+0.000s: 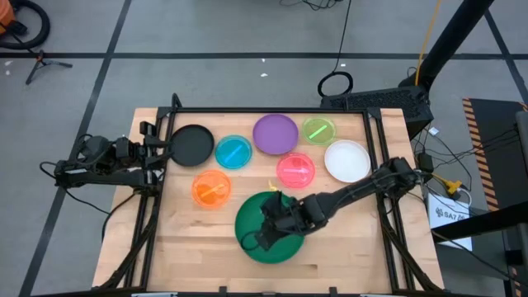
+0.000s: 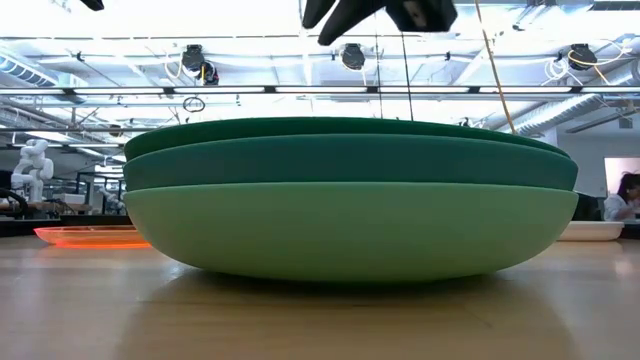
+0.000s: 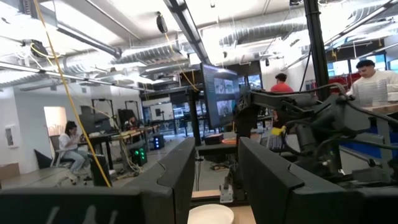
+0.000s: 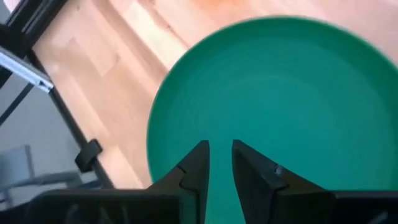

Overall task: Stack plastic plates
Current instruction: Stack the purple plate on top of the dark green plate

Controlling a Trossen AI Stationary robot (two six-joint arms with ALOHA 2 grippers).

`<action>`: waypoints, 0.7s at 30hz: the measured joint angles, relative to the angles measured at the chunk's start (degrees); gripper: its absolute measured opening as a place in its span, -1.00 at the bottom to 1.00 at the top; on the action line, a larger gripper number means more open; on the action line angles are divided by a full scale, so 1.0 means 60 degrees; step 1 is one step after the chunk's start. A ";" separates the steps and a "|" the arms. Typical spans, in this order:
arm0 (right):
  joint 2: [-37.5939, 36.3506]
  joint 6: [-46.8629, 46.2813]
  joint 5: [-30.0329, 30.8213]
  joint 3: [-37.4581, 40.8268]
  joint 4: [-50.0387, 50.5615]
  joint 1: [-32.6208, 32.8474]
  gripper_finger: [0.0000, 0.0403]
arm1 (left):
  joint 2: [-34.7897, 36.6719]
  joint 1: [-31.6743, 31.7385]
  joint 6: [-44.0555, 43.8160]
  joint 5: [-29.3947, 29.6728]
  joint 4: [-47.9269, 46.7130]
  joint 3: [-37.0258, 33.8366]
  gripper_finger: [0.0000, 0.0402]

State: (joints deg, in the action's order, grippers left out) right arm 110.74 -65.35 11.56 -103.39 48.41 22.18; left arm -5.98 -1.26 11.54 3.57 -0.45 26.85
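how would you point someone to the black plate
Start at the wooden table in the high view and go to its far left corner, next to the parked left gripper. The black plate lies there beside the blue plate; it is the only opaque black one.

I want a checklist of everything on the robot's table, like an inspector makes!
Surface: wooden table, bare at the near side.
Job's things: three green plates stacked; black, blue, purple, lime, white, pink and orange plates lie single.
Clutter: nothing seen.
Grippers: right gripper over the stack, fingers slightly apart, empty; left gripper parked at the table's left edge, open.
Cables: loose cables right of the table.
Surroundings: people at desks beyond.
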 joint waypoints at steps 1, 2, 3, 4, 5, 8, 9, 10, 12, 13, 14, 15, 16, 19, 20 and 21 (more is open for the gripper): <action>0.0000 0.0043 -0.0308 0.0000 -0.0004 -0.0119 -0.70 | 0.0000 -0.0004 -0.0002 0.0000 -0.0005 0.0000 -0.35; 0.0000 0.0104 -0.0581 0.0000 -0.0009 -0.0239 -0.70 | 0.0000 0.0000 -0.0001 0.0000 -0.0016 0.0000 -0.35; 0.0000 0.0201 -0.0820 0.0000 -0.0016 -0.0360 -0.70 | 0.0000 0.0000 0.0002 0.0003 -0.0035 0.0000 -0.35; 0.0000 0.0330 -0.0967 0.0000 -0.0019 -0.0459 -0.70 | 0.0000 0.0000 0.0002 0.0000 -0.0051 0.0000 -0.35; 0.0000 0.0520 -0.0978 0.0000 -0.0016 -0.0552 -0.69 | 0.0000 0.0000 0.0002 0.0003 -0.0061 0.0000 -0.35; 0.0000 0.1059 -0.0994 0.0000 -0.0016 -0.0844 -0.66 | 0.0000 -0.0001 0.0002 0.0001 -0.0123 0.0000 -0.35; 0.0000 0.1243 -0.1083 0.0000 -0.0016 -0.0951 -0.65 | 0.0000 0.0000 0.0002 0.0000 -0.0149 0.0000 -0.35; 0.0000 0.1430 -0.1217 0.0000 -0.0012 -0.1064 -0.64 | 0.0000 0.0000 0.0002 0.0000 -0.0171 0.0000 -0.35; 0.0000 0.1791 -0.1303 0.0000 0.0034 -0.1300 -0.63 | 0.0000 0.0000 0.0002 0.0000 -0.0189 0.0000 -0.35; 0.0000 0.1989 -0.1420 0.0000 0.0075 -0.1434 -0.62 | 0.0000 0.0000 0.0002 0.0001 -0.0189 0.0000 -0.35; 0.0000 0.2210 -0.1453 0.0000 0.0107 -0.1560 -0.61 | 0.0000 0.0000 0.0002 0.0001 -0.0190 0.0000 -0.35; 0.0000 0.2432 -0.1461 0.0000 0.0147 -0.1680 -0.60 | 0.0000 0.0000 0.0002 0.0003 -0.0207 0.0000 -0.35; 0.0000 0.2684 -0.1474 0.0000 0.0202 -0.1807 -0.60 | 0.0000 0.0000 0.0002 0.0001 -0.0241 0.0000 -0.35; 0.0000 0.3524 -0.1479 0.0000 0.0298 -0.2163 -0.59 | 0.0000 0.0000 0.0004 0.0000 -0.0377 0.0000 -0.35; 0.0000 0.3805 -0.1477 0.0000 0.0338 -0.2284 -0.59 | 0.0000 0.0000 0.0011 0.0002 -0.0436 0.0000 -0.35; 0.0000 0.4044 -0.1481 0.0000 0.0385 -0.2405 -0.59 | 0.0000 0.0000 0.0038 0.0003 -0.0505 0.0000 -0.35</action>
State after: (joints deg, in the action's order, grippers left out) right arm 110.74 -41.09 2.68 -103.39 50.72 7.75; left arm -5.98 -1.26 11.77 3.59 -3.48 26.85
